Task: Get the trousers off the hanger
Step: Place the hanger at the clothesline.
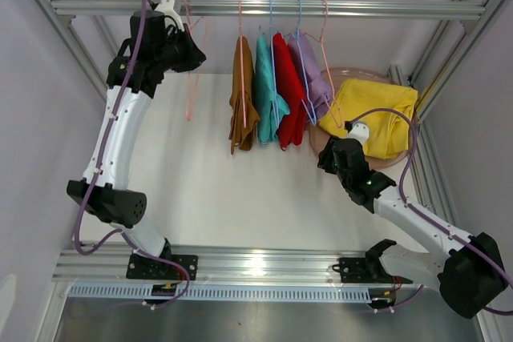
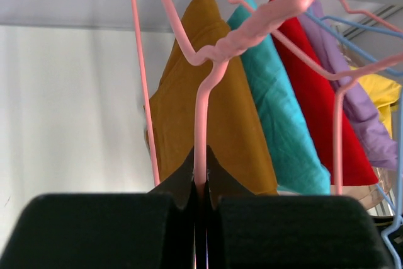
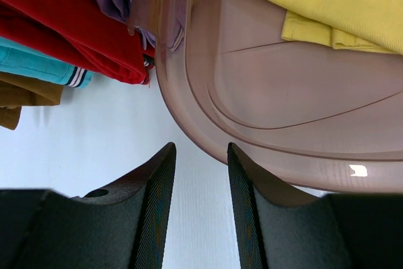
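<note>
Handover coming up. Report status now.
Left gripper shut on bare pink hanger. Right gripper open, empty, beside tub. Yellow trousers in tub; brown, teal, red, lavender trousers hanging. Nothing blocking.

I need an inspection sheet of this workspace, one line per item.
Surface: white table top, no marks seen.
Job's things: brown cloth trousers, teal trousers, red trousers and lavender trousers hang on wire hangers; yellow trousers lie in the pinkish translucent round tub.
Clutter: nothing seen.
End effectors: left end effector shut on an empty pink wire hanger; right end effector open, near the tub's rim.
Cables: purple cable along each arm.
Surroundings: metal rail, grey walls.
</note>
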Motion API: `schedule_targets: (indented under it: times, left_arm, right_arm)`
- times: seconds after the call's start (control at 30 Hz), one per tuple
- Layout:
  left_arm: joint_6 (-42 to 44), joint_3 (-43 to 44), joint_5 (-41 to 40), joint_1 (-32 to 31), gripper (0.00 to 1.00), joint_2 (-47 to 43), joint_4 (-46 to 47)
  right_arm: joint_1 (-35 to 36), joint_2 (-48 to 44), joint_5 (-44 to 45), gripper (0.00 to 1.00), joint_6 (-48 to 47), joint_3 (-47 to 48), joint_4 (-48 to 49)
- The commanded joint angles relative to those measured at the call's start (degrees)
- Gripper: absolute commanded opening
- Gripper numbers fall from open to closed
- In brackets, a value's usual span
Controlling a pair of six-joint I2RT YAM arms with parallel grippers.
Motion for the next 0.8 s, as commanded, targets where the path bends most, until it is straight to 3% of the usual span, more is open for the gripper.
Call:
schedule_targets:
  times: [0.0,0.5,0.63,0.77]
  left_arm:
    - [1.42,1.46,0.76,0.56,0.0,1.46,-1.27]
    - [0.81,-12.51,2.51,1.0,0.01,-2.4,3.56]
    - [0.28,-16.2,2.34,0.91,0.21,-5.73,3.75]
    - [0.54,-19.1,1.46,0.3,0.35,-11.0,2.95]
  right_arm:
    - [0.31,0.4,1.84,0.43,-0.39,0.28,2.87]
    - [0.23,-1.27,1.58,0.43,0.4,-2.09,2.87]
    - [0.32,-1.71,1.05,0.43,0.93,-2.62,2.69]
    - [0.32,-2.76,0.79,0.44,1.45,-3.5,2.6]
